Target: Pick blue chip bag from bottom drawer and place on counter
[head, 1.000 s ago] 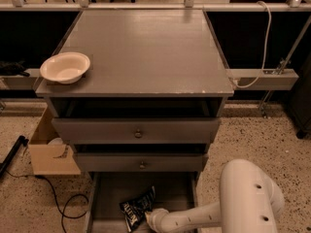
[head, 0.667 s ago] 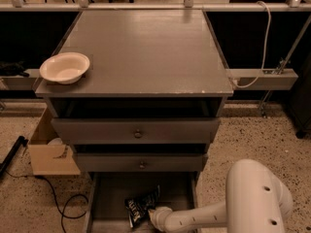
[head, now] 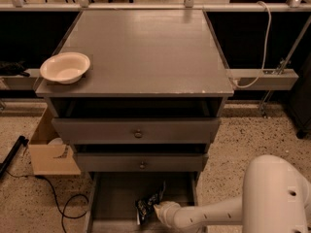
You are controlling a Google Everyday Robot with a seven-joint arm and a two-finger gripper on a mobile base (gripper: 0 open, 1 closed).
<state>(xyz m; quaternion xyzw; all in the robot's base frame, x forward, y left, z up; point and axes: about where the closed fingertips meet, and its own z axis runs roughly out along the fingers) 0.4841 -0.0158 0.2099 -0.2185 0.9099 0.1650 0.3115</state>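
The gripper [head: 160, 211] lay against the blue chip bag [head: 147, 207] at six o'clock inside the bottom drawer [head: 116, 198], its hold impossible to tell, so lifting and placing on the counter [head: 146, 47] at twelve o'clock apparently were not yet done.

Our claw [head: 157, 211] is in the bottom drawer [head: 116, 198], against the blue chip bag [head: 146, 206]; a white bowl [head: 65, 67] sits on the tabletop [head: 146, 47].
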